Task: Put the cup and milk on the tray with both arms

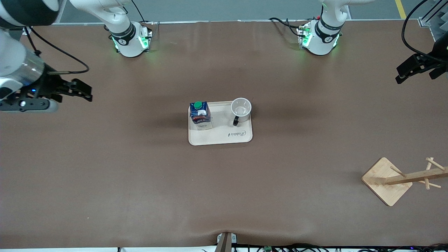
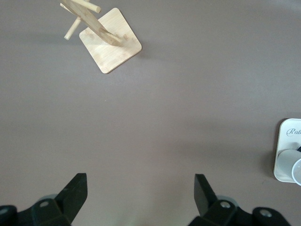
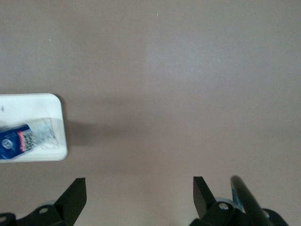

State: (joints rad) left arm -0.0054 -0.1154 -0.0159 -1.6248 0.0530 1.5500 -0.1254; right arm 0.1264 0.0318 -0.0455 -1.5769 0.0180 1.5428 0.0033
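A wooden rack (image 1: 399, 180) stands upright on its square base nearest the front camera, toward the left arm's end of the brown tabletop (image 1: 140, 175), well apart from everything else. Farther from that camera, at mid-table, the cream tray (image 1: 220, 138) carries both task items: the milk (image 1: 200, 115) stands upright on the end toward the right arm, the cup (image 1: 240, 110) upright on the end toward the left arm, its black handle turned to the front camera, the two apart. Both arms are well clear of the tray. The right pincer (image 1: 78, 91) hangs released over bare tabletop at its arm's end, holding nothing; the left pincer (image 1: 413, 71) hangs likewise over the other end, its fingers (image 2: 75, 190) spread wide and empty
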